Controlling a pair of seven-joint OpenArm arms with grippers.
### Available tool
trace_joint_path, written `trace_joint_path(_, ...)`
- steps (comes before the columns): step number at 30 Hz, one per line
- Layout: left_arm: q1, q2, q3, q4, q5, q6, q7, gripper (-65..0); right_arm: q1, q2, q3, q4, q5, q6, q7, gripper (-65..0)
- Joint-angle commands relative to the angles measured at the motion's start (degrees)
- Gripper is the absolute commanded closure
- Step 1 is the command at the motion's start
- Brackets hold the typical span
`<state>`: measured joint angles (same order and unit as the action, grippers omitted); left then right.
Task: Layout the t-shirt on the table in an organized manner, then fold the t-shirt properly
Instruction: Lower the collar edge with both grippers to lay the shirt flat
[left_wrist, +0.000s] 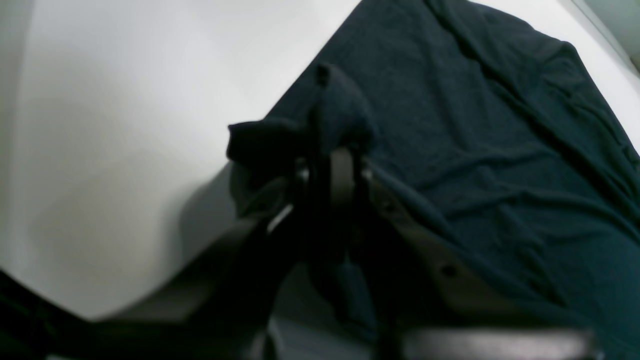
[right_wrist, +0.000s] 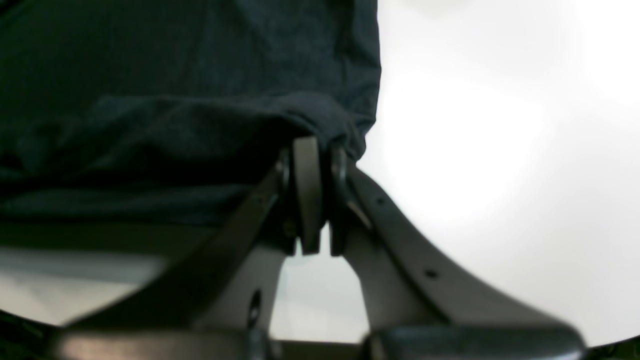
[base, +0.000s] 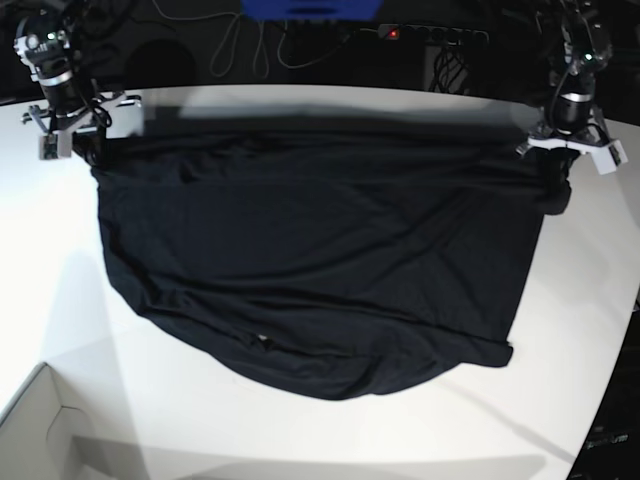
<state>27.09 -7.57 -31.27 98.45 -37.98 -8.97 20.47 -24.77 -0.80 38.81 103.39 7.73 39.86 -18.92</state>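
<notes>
The black t-shirt (base: 310, 260) lies spread wide across the white table (base: 320, 430), its far edge pulled taut between both grippers and its near edge curved and wrinkled. At the far right of the base view, my left gripper (base: 556, 185) is shut on a bunched corner of the fabric. The left wrist view shows that gripper (left_wrist: 334, 150) pinching a lump of t-shirt (left_wrist: 475, 150) over the table (left_wrist: 125, 125). My right gripper (base: 88, 148) holds the far left corner. In the right wrist view that gripper (right_wrist: 320, 150) is shut on the t-shirt's (right_wrist: 175, 75) edge.
A white box corner (base: 35, 425) sits at the near left of the table. Cables and a power strip (base: 420, 33) run behind the far edge, beside a blue object (base: 310, 8). The table's edge curves away at the right (base: 615, 380).
</notes>
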Motion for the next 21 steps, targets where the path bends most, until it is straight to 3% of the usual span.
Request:
trace_joint_path(1,-1.5,-0.6,-0.4,1.0,-0.3,0.0,-1.7,0.0,1.0,0.7,0.2,1.0,0.8,0.1,1.8,0.0)
trace_joint_path(3,-2.9,-0.6,-0.4,0.5,-0.3,0.0,-0.8,0.0,2.0,0.7,0.2,0.9,0.8,0.1,1.8,0.0)
trace_joint_path(14,-15.8,-0.2,-6.1,0.3,0.3,0.0,15.6,0.0,6.8,0.7,0.2,0.7,0.8,0.1,1.7,0.0)
trace_joint_path(21,-21.0,-0.5,-7.3,-3.5,0.3,0.0,18.3,0.0,10.3,0.8,0.2,-3.7,0.8,0.1,1.7,0.0)
